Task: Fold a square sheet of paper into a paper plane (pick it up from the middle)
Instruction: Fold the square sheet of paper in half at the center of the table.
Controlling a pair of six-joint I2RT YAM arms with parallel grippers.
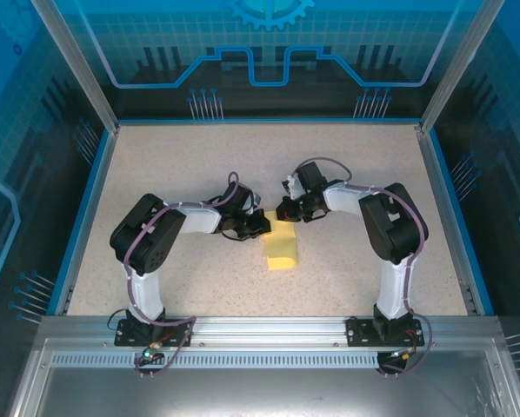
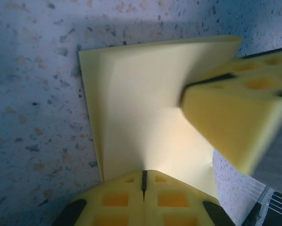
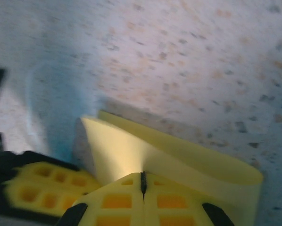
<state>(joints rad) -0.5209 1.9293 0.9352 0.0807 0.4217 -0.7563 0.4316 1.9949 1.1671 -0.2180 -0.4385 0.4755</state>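
The square sheet of paper [image 1: 283,248] lies doubled over at the worktop [image 1: 199,156] centre, its far end pinched in the closed jaws of the left gripper [image 1: 258,228] and pressed under the shut tips of the right gripper [image 1: 286,211] — a hold judged to keep both layers aligned while the crease sets.

My left arm [image 1: 147,236] and right arm [image 1: 392,224] each rise from the base, bend at the elbow and reach inward, so my wrists sit low and close together. My left jaws are pressed together, pads [image 2: 115,200] flush, pinching the yellow paper [image 2: 141,108]. My right jaws are closed on nothing, their tips pressing on top of that paper.
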